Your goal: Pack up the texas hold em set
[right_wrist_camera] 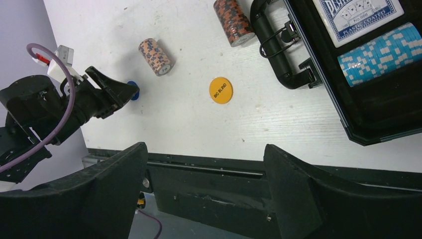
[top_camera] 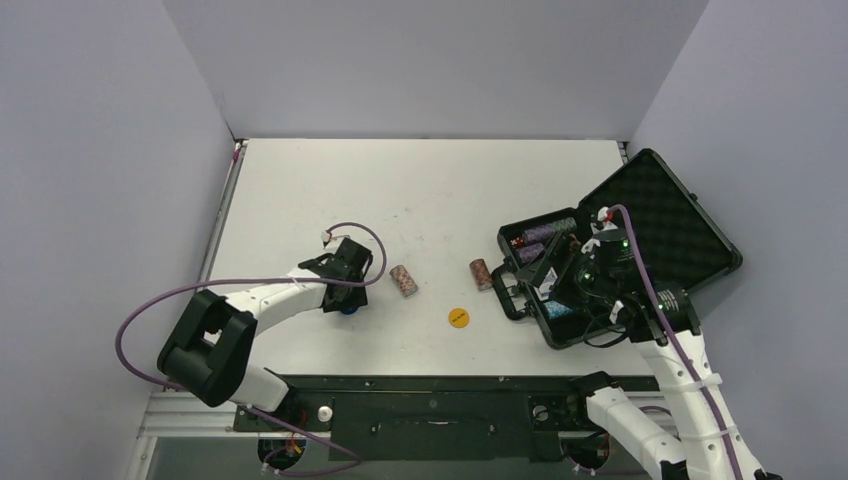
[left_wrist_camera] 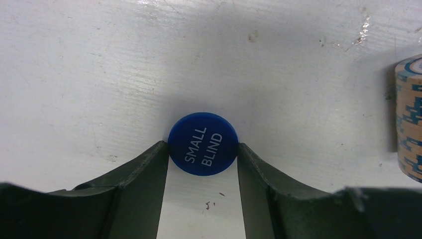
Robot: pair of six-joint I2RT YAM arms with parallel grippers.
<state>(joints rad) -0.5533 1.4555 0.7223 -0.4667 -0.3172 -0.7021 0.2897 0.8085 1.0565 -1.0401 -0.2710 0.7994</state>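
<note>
Left gripper (left_wrist_camera: 202,149) pinches the blue disc (left_wrist_camera: 202,144); the case (top_camera: 660,220) lies open at the table's (top_camera: 420,180) 3 o'clock edge.

Clock read on the top view, 12 o'clock away from the arm bases: the left fingers (left_wrist_camera: 149,169) stand about half apart and touch the disc's two opposite edges; the disc, marked SMALL BLIND, lies flat on the table. A tan chip stack (top_camera: 403,280) lies on its side at 3 o'clock of that gripper, near it. The yellow disc (top_camera: 459,317) is at 4 o'clock, farther off. A reddish chip stack (top_camera: 482,272) lies just beside the case's handle (right_wrist_camera: 278,45). The right gripper (right_wrist_camera: 205,152) hangs wide open and empty over the case's base, hiding part of it from above. Inside sit a card deck (right_wrist_camera: 356,17) and light-blue chips (right_wrist_camera: 380,55).
</note>
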